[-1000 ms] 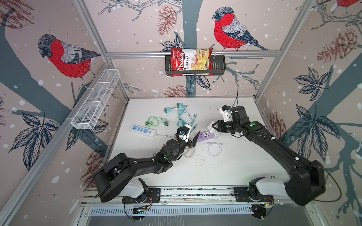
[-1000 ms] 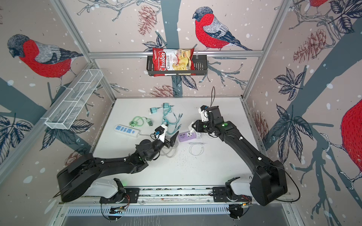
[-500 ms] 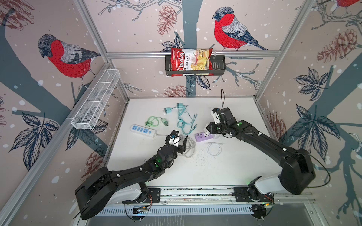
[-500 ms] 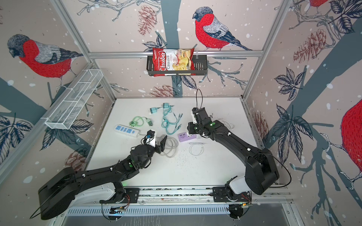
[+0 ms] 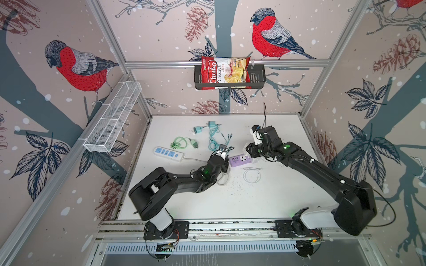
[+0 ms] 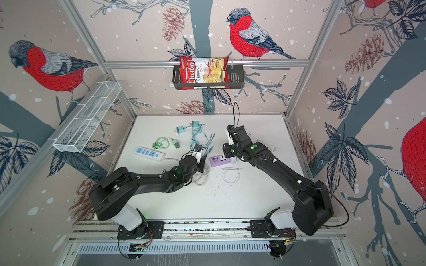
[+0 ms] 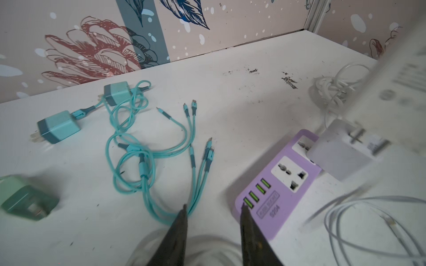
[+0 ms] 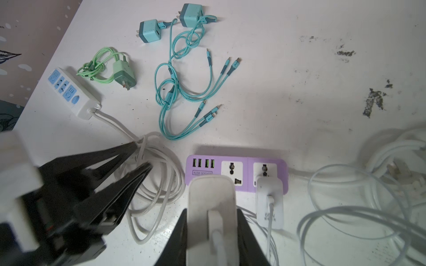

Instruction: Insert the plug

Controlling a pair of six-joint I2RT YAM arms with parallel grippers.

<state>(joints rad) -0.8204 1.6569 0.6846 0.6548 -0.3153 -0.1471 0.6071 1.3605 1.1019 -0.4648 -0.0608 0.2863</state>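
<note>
Right hand [image 8: 212,216] clamped on white plug [image 8: 211,191], poised near free socket of purple strip [image 8: 247,175]. Left hand [image 7: 214,211] beside the strip's USB end, probably bracing; partly open; whether moving, cannot tell.

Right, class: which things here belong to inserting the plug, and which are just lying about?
In use: white plug in the right pincer; purple socket strip.
Lying about: teal chargers; green charger; blue-and-white power strip; crisp packet.
</note>
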